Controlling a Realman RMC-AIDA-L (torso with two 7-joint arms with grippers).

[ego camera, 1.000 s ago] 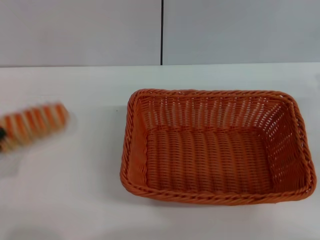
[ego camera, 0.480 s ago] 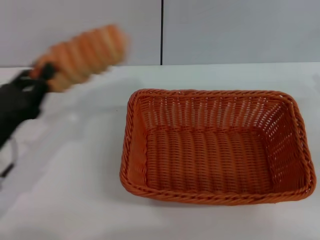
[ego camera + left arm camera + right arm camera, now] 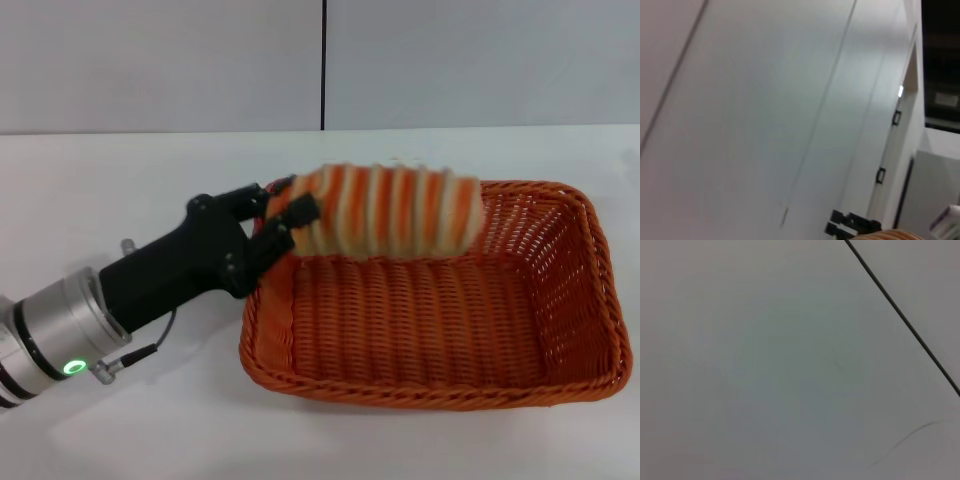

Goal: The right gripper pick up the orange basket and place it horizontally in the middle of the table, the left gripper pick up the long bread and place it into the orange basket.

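The orange basket (image 3: 440, 300) lies lengthwise across the middle of the white table (image 3: 120, 180), open side up. My left gripper (image 3: 285, 220) reaches in from the left over the basket's far-left corner, shut on one end of the long bread (image 3: 395, 212). The striped loaf hangs level above the back part of the basket, clear of its floor. In the left wrist view only a sliver of the bread (image 3: 885, 235) shows at the frame edge. The right gripper is out of view.
A grey wall (image 3: 160, 60) with a dark vertical seam (image 3: 324, 60) rises behind the table. The wrist views show mostly plain wall panels.
The left arm has swung the bread from the far left, up and to the right, until it hangs over the basket. The basket has stayed put.
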